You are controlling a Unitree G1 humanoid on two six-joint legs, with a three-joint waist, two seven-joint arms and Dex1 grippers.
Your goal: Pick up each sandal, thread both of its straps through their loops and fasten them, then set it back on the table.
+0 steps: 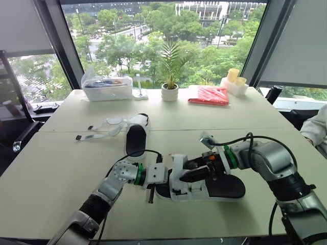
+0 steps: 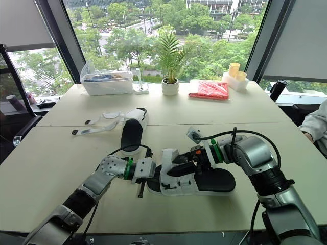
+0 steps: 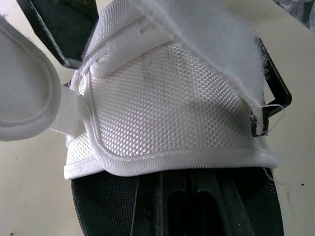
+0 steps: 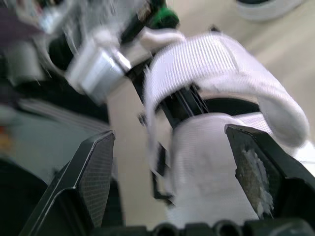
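**A:** Where is the sandal?

**B:** The sandal [image 1: 225, 188] is low in the middle of the head view. It rests on the tabletop [image 1: 61, 168], black sole up, with white straps at its left end.

**A:** And the hands?

**B:** The left hand [image 1: 156, 179] comes in from the lower left and sits right at the sandal's left end, beside the white webbing. It is closed. The right hand [image 1: 193, 174] reaches in from the right, over the sole.

**A:** Is the right one gripping?

**B:** No, it is open. In its wrist view the fingers [image 4: 93, 172] stand wide apart, with a white strap [image 4: 197, 59] arching in the gap.

**A:** The other one?

**B:** The second sandal [image 1: 135, 139] lies left of centre, farther up the frame. Its loose straps [image 1: 94, 136] are spread on the tabletop toward the left.

**A:** Anything else?

**B:** Along the top edge of the tabletop there is a clear box [image 1: 107, 89] on the left and a plant [image 1: 169, 92] in the middle. A red packet [image 1: 208, 95] and yellow cups [image 1: 235, 76] are on the right. A person's sleeve [image 1: 316, 127] shows at the right edge.
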